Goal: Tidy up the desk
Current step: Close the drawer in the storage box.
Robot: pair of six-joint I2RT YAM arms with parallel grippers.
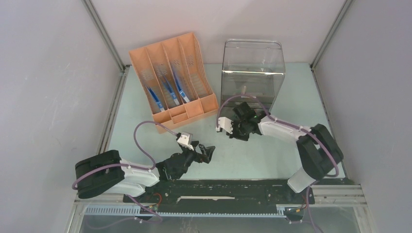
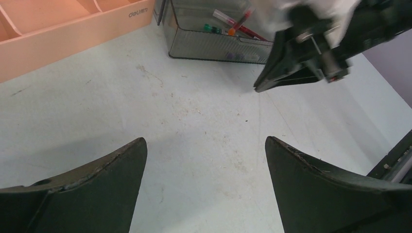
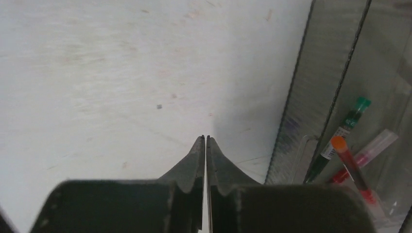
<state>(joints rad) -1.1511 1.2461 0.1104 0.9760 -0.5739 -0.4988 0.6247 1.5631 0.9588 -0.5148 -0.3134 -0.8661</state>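
The pale mint desk (image 1: 272,150) carries an orange file organizer (image 1: 172,80) at the back left and a clear plastic bin (image 1: 252,73) at the back centre. My left gripper (image 2: 206,145) hovers open over bare desk in front of the organizer, nothing between its fingers. My right gripper (image 3: 204,141) is shut and empty, its tips just in front of the clear bin. Inside the bin lie a green-capped pen (image 3: 347,126) and a red pen with an orange cap (image 3: 350,165). The left wrist view shows the right gripper's closed tips (image 2: 262,87) above the desk.
Blue-handled items (image 1: 167,94) stand in the organizer's slots. A black rail strip (image 1: 218,189) runs along the desk's front edge between the arm bases. Grey walls and aluminium rails (image 1: 114,97) close in the sides.
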